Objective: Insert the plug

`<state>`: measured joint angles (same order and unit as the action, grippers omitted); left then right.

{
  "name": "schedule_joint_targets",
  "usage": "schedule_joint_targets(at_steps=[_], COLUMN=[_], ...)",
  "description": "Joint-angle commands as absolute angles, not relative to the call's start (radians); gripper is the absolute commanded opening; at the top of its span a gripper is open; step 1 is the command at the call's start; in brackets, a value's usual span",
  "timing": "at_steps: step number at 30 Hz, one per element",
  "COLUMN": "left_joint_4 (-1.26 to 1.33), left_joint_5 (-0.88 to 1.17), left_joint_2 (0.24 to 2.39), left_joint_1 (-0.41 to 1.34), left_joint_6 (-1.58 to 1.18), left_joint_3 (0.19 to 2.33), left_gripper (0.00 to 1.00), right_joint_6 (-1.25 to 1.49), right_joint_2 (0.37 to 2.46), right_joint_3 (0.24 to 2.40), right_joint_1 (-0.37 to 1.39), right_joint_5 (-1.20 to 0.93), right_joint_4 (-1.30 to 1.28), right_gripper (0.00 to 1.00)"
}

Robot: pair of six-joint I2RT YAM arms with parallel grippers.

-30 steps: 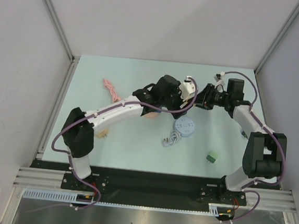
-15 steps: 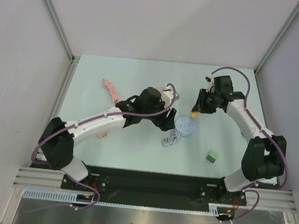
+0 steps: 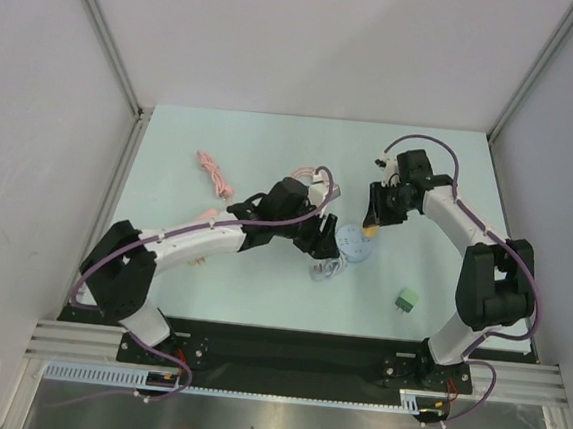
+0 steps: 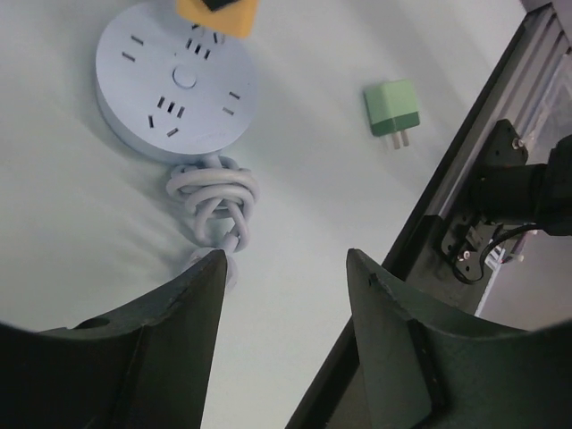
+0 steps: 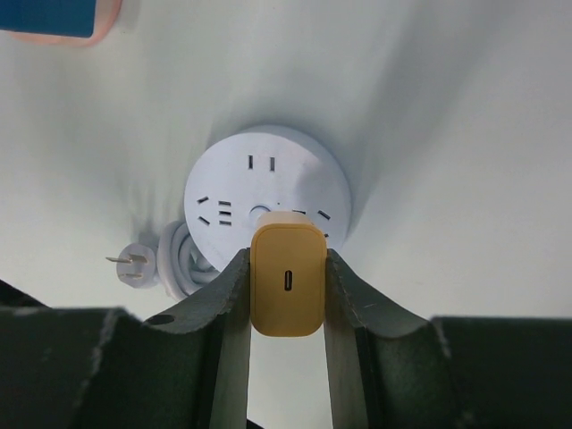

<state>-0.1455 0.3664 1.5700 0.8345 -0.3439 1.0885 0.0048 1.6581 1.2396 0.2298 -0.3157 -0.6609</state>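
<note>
A round pale-blue power strip (image 3: 355,244) lies on the table, its white coiled cord (image 3: 328,270) beside it. My right gripper (image 5: 287,268) is shut on a yellow plug (image 5: 287,279) and holds it just over the strip (image 5: 268,201), at its far-right sockets. In the top view the plug (image 3: 371,225) hangs at the strip's far right edge. My left gripper (image 4: 284,259) is open and empty, low over the table next to the cord (image 4: 214,198); the strip (image 4: 174,80) and the plug (image 4: 219,13) show beyond it.
A green plug (image 3: 406,301) lies at the front right of the table, also seen in the left wrist view (image 4: 393,107). A pink cord (image 3: 213,171) lies at the back left. A blue and pink object (image 5: 63,20) shows at the right wrist view's top left.
My right gripper has moved down and toward me with the yellow plug, over the strip's edge. My left arm has swung toward me and lowered beside the strip.
</note>
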Motion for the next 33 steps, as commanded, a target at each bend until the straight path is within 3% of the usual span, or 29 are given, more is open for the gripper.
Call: schedule_joint_targets(at_steps=[1,12,33], left_joint_4=[-0.029,-0.038,-0.028], left_joint_5=[0.407,0.285,0.275], left_joint_2=[1.638,1.759,1.781], left_joint_1=[0.828,0.813,0.795], left_joint_6=[-0.428,-0.431,-0.43], left_joint_3=[1.042,1.048,1.043], left_gripper=[0.61,0.59,0.58], right_joint_6=[-0.043,-0.052,-0.014], right_joint_2=[1.669,1.712,1.618], right_joint_3=[1.235,1.177,1.19], right_joint_1=[0.238,0.239,0.268], right_joint_5=[-0.289,-0.307,-0.23], right_joint_4=[-0.655,-0.588,-0.555], right_gripper=[0.0,0.0,0.0])
